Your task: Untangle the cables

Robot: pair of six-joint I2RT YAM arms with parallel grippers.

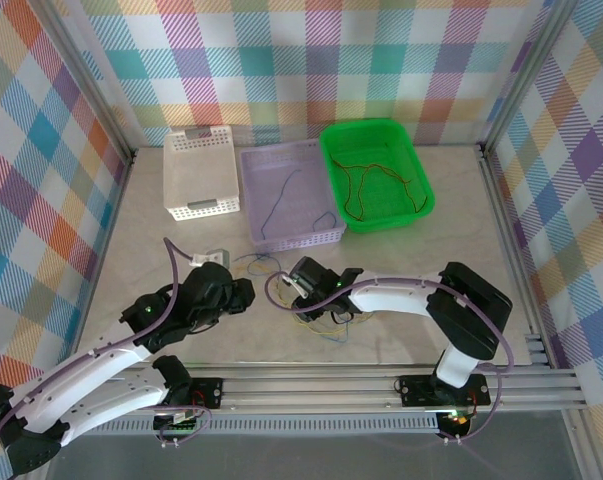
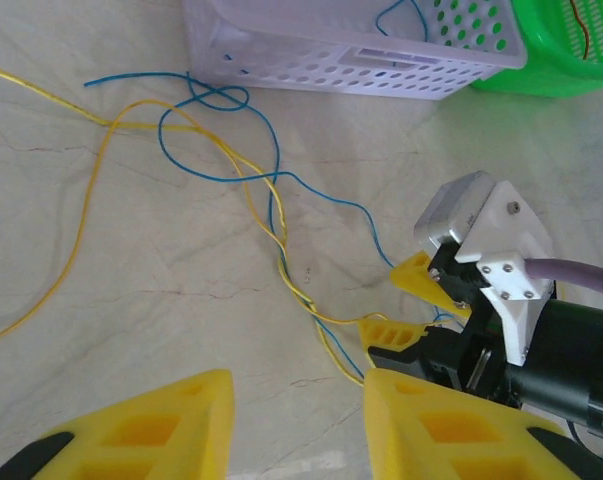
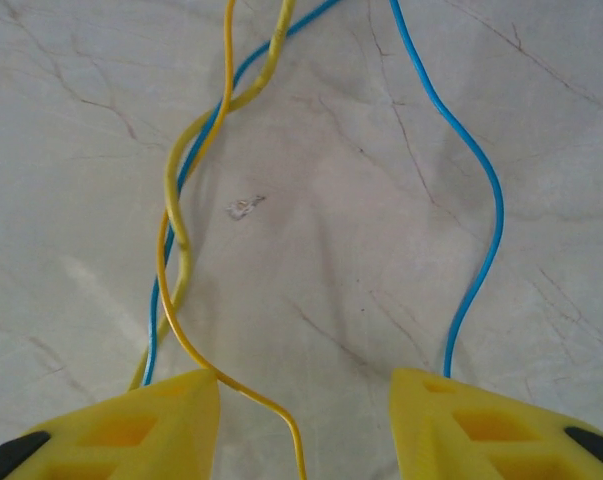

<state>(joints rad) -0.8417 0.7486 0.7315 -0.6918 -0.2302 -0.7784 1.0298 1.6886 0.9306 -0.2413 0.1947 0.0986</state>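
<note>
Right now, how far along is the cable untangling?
Done: one red-orange cable lies in the green basket, one blue-grey cable in the purple basket. In hand: nothing; both jaws stand open over the tangle. Left: the yellow cables and blue cable are twisted together.

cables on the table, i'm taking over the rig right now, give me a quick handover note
Grippers: the left gripper has its fingers open and empty, just short of the tangle. The right gripper has its fingers open around a yellow strand, with nothing clamped.
Where: the yellow cables and a blue cable lie twisted together on the table, in front of the purple basket.
Done: a blue-grey cable lies in the purple basket, and red-orange cables lie in the green basket.
Left: pull yellow and blue apart.
</note>
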